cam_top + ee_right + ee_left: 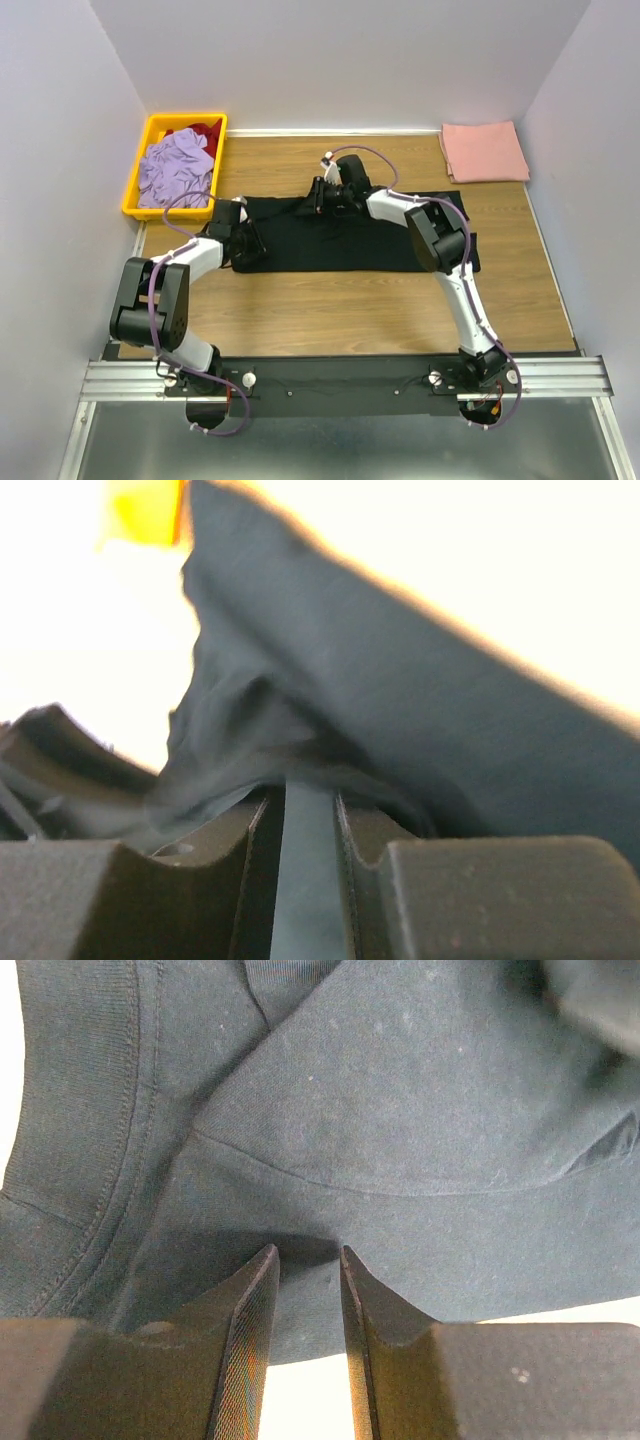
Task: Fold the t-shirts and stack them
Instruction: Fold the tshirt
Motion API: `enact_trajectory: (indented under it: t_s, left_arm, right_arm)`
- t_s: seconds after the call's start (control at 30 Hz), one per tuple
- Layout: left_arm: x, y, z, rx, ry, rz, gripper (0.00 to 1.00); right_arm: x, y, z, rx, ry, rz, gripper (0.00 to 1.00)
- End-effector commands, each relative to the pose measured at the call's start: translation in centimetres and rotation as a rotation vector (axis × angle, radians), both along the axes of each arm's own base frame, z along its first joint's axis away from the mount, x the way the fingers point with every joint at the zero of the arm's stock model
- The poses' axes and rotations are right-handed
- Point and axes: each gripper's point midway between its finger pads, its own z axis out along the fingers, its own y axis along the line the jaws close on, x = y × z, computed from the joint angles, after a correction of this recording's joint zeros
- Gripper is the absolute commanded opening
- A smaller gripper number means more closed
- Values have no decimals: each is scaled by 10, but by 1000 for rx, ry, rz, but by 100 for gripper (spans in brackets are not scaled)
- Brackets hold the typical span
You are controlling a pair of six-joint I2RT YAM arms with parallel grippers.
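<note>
The black t-shirt (340,245) lies spread across the middle of the wooden table. My left gripper (247,240) is at its left edge. In the left wrist view the fingers (308,1250) stand narrowly apart with the shirt lying beneath the tips. My right gripper (318,195) is at the shirt's far edge. In the right wrist view its fingers (310,792) are slightly apart at a bunched fold of the black cloth (400,680). The salmon-pink t-shirt (485,152) lies folded at the far right corner.
A yellow bin (140,190) at the far left holds a lavender garment (178,170) and a red one (205,132). The bin also shows in the right wrist view (145,510). White walls close in the table on three sides.
</note>
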Motion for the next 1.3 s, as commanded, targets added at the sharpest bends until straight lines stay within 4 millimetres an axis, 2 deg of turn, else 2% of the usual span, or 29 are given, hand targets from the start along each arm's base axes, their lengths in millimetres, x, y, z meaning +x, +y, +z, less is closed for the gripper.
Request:
enact_trajectory:
  t_s: [0.0, 0.1, 0.2, 0.23, 0.27, 0.3, 0.33, 0.37, 0.4, 0.43, 0.47, 0.53, 0.57, 0.63, 0.67, 0.73, 0.77, 0.8, 0.83, 0.93, 1.13, 1.2, 1.23, 1.27]
  left_arm:
    - [-46, 10, -28, 44, 135, -18, 40]
    - [-54, 12, -30, 36, 146, -8, 40]
    - [-47, 14, -15, 39, 106, -2, 40]
    - [-45, 13, -10, 38, 91, -6, 40]
    - [-37, 11, 0, 31, 59, -10, 43]
    - [-32, 11, 7, 25, 40, -8, 44]
    - [-22, 9, 22, 17, -8, -7, 47]
    - [-17, 8, 30, 15, -34, -6, 48]
    - [-10, 8, 39, 12, -65, -7, 50]
    - [3, 6, 55, 9, -120, -8, 52]
    - [10, 7, 63, 18, -154, -12, 54]
    - [30, 6, 81, 27, -227, -18, 59]
    - [37, 7, 86, 39, -250, -18, 61]
    - [53, 7, 88, 61, -282, -41, 64]
    - [63, 5, 96, 65, -310, -49, 66]
    - [78, 3, 88, 84, -316, -78, 67]
    - [91, 1, 96, 84, -342, -81, 69]
    - [99, 0, 84, 92, -318, -91, 69]
    - [112, -2, 93, 95, -342, -95, 70]
    - [136, -6, 87, 96, -339, -100, 71]
    - [168, -21, 79, 105, -350, -135, 71]
    - [173, -25, 77, 118, -353, -141, 70]
    - [175, -26, 67, 119, -335, -144, 69]
    - [178, -28, 69, 119, -340, -147, 68]
  right_arm:
    - [42, -18, -14, -12, 28, -146, 34]
    - [62, -29, -10, -2, 17, -187, 36]
    - [68, -38, 3, 24, 6, -175, 39]
    - [68, -41, 10, 29, -3, -172, 40]
    - [70, -46, 29, 42, -34, -173, 41]
    - [69, -49, 36, 42, -47, -173, 43]
    - [63, -56, 32, 25, -47, -168, 43]
    - [60, -60, 36, 23, -53, -167, 43]
    - [59, -67, 53, 32, -73, -173, 43]
    - [47, -74, 39, 12, -40, -170, 43]
    - [43, -79, 50, 23, -49, -161, 43]
    - [30, -83, 45, 10, -37, -143, 42]
    - [18, -87, 32, -6, -5, -135, 42]
    - [10, -92, 31, -15, -3, -132, 42]
    - [6, -93, 26, -22, 8, -131, 42]
    - [-2, -97, 15, -40, 28, -129, 42]
    - [-5, -98, 10, -44, 37, -122, 41]
    - [-8, -98, 8, -48, 42, -119, 41]
    - [-9, -99, 4, -53, 44, -118, 41]
    - [-13, -101, -3, -64, 53, -113, 39]
    - [-17, -103, -12, -74, 63, -101, 39]
    - [-18, -102, -16, -75, 68, -96, 38]
    - [-18, -102, -16, -73, 72, -93, 35]
    - [-19, -101, -17, -70, 77, -91, 34]
